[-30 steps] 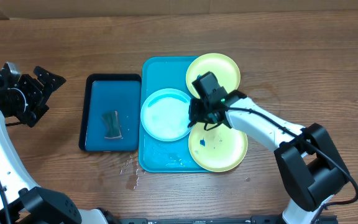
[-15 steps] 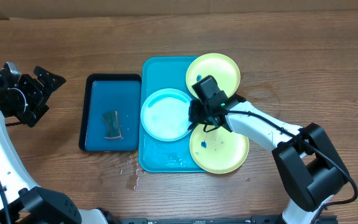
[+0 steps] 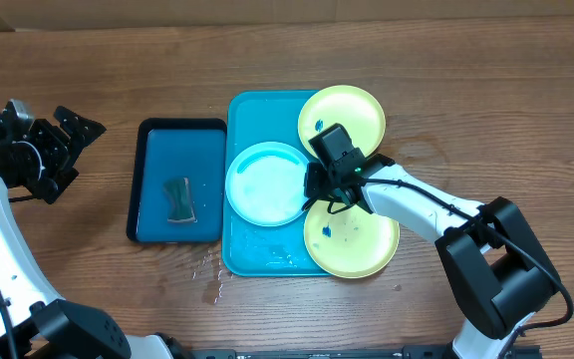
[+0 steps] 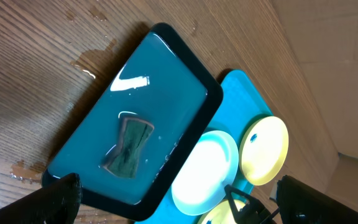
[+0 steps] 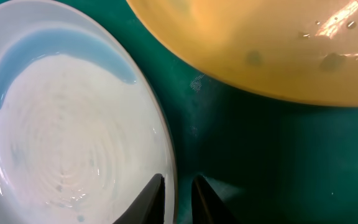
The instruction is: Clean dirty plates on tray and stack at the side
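The turquoise tray (image 3: 250,106) holds three plates. A light blue plate (image 3: 264,185) lies at its left. One yellow-green plate (image 3: 357,108) is at the back right. Another yellow-green plate (image 3: 359,241), with blue smears, is at the front right. My right gripper (image 3: 313,189) is low between the plates. In the right wrist view its fingers (image 5: 178,184) straddle the right rim of the light blue plate (image 5: 73,137) with a narrow gap, above the tray floor (image 5: 260,155). My left gripper (image 3: 72,153) is open and empty, far left of the trays.
A dark-blue black-rimmed tray (image 3: 157,135) stands left of the turquoise tray, holding shallow water and a dark cloth (image 3: 178,199); both show in the left wrist view (image 4: 129,149). Water drops (image 3: 207,271) lie on the wooden table by the tray's front left corner.
My right gripper has dropped slightly while closing at the blue plate's rim. The front yellow-green plate has slid a little to the right. The left arm has not moved.
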Motion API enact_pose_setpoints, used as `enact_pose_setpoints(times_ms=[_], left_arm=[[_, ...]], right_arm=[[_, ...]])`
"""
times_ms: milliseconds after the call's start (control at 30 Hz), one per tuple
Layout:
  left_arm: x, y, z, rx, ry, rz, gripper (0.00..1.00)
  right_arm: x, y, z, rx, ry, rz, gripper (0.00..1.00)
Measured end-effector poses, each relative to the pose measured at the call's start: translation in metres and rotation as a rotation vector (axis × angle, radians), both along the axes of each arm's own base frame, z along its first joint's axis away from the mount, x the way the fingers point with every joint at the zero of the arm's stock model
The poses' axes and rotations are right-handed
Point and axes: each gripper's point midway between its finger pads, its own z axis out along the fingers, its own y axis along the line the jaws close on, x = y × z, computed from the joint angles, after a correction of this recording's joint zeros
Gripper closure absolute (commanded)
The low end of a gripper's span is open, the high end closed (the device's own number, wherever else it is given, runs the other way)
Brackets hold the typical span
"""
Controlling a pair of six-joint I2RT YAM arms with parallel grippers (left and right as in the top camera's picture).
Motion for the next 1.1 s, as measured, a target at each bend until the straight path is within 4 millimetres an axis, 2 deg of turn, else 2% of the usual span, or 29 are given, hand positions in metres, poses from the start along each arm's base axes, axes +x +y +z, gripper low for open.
enact_pose_setpoints(times_ms=[133, 167, 233, 567, 700, 900, 1100], left_arm=[[0.000, 0.000, 0.000, 0.000, 0.000, 0.000, 0.00], [0.000, 0.000, 0.000, 0.000, 0.000, 0.000, 0.00], [0.000, 0.000, 0.000, 0.000, 0.000, 0.000, 0.00], [0.000, 0.000, 0.000, -0.001, 0.000, 0.000, 0.00], [0.000, 0.000, 0.000, 0.000, 0.000, 0.000, 0.00], [0.000, 0.000, 0.000, 0.000, 0.000, 0.000, 0.00], [0.000, 0.000, 0.000, 0.000, 0.000, 0.000, 0.00]], right_arm=[[0.001, 0.001, 0.001, 0.003, -0.005, -0.002, 0.83], [0.002, 0.001, 0.001, 0.005, -0.007, -0.005, 0.85], [0.003, 0.002, 0.000, 0.009, -0.010, -0.006, 0.96], [-0.005, -0.005, 0.001, -0.023, 0.056, -0.023, 0.96], [-0.002, -0.009, 0.013, -0.040, 0.081, -0.035, 0.96], [0.012, -0.003, 0.034, -0.022, 0.053, -0.041, 0.96], [0.010, -0.003, 0.034, -0.027, 0.058, -0.039, 0.96]])
